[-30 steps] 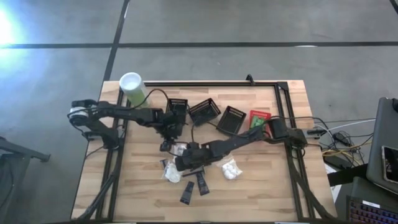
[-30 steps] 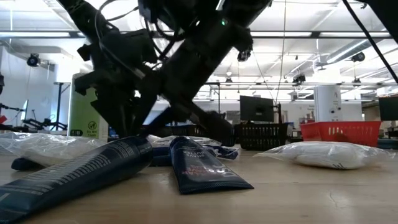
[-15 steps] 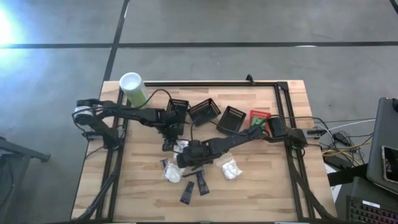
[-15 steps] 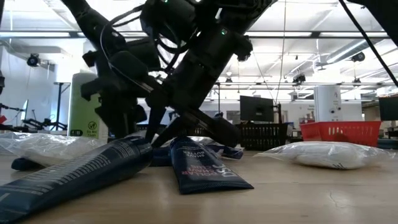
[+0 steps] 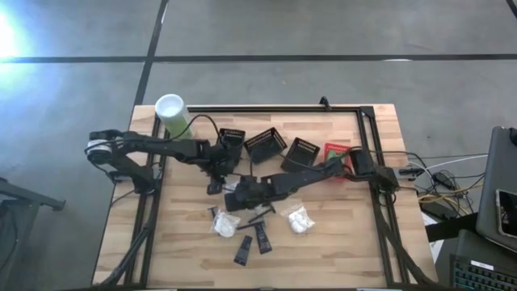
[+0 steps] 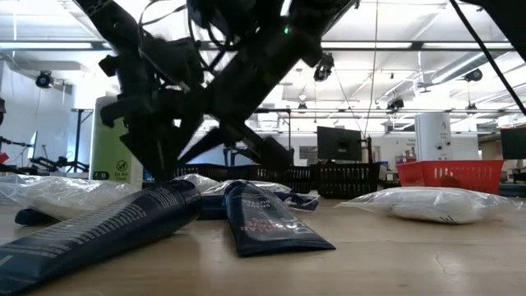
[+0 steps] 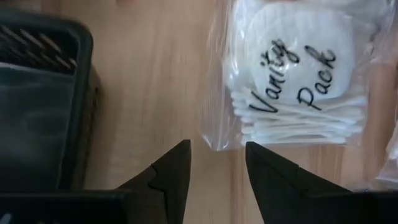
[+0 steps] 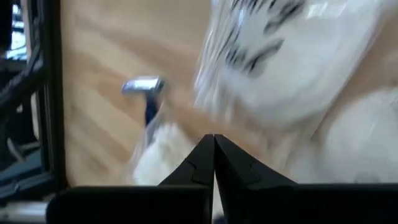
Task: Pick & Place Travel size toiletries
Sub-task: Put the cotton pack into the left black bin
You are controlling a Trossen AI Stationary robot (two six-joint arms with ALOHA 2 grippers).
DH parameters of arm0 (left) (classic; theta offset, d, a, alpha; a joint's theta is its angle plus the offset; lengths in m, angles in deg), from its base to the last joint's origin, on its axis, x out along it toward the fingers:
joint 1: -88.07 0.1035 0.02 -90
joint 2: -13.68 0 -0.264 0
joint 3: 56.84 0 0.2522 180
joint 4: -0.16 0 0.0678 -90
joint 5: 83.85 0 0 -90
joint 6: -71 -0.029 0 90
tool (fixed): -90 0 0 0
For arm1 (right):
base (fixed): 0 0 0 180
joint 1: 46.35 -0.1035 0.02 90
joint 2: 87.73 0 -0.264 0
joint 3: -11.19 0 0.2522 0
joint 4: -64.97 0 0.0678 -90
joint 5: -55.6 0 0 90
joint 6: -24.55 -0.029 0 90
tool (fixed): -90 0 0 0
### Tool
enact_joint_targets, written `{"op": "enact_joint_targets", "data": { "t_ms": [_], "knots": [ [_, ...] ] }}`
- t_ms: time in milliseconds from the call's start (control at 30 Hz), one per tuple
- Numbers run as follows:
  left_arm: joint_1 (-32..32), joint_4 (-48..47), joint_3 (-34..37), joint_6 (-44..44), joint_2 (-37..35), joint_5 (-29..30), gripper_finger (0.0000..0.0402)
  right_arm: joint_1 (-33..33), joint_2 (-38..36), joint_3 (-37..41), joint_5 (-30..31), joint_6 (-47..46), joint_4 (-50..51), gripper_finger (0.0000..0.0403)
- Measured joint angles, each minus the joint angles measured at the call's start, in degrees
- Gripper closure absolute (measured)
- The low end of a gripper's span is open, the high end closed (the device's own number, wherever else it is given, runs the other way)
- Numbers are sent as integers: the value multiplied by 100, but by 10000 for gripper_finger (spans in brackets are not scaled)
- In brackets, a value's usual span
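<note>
A: Well, where do both arms stand?

B: Mid-desk. The left gripper (image 7: 214, 163) hangs with its fingers narrowly parted and nothing between them, just short of the clear "Vanity Pack" packet (image 7: 292, 74) of cotton swabs, with a black slotted basket (image 7: 37, 106) beside it. On the overhead clock, that gripper (image 5: 216, 171) sits near nine o'clock of the desk's (image 5: 339, 250) centre.

A: And the right?

B: The right gripper (image 8: 213, 152) has its fingers pressed together, holding nothing I can make out, nose down over white packets (image 8: 273, 62). From above it (image 5: 237, 196) lies just at five o'clock of the left one.

A: The rest of the toiletries?

B: Dark tubes (image 5: 250, 241) and a white packet (image 5: 300, 218) lie toward six o'clock; in the low view, two dark tubes (image 6: 263, 218) rest flat in front.

A: What might go wrong?

B: Probably a collision: the two grippers are close over the same small cluster. Also, the packet's slick, crinkly film could slide away, or the narrow fingers could pinch only loose film, which might slip out on lifting. The closed right gripper may shove packets aside rather than pick one.
</note>
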Motion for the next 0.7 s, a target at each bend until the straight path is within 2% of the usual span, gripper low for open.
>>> {"op": "enact_joint_targets", "data": {
  "t_ms": [300,567,700],
  "knots": [
    [9,-185,39,121,-7,106,243,197,127,76,-70,193,351,394],
    [9,67,35,118,-11,102,243,177,225,91,-292,288,556,394],
    [17,138,28,182,-11,-431,243,177,228,91,-304,330,556,394]
  ]
}}
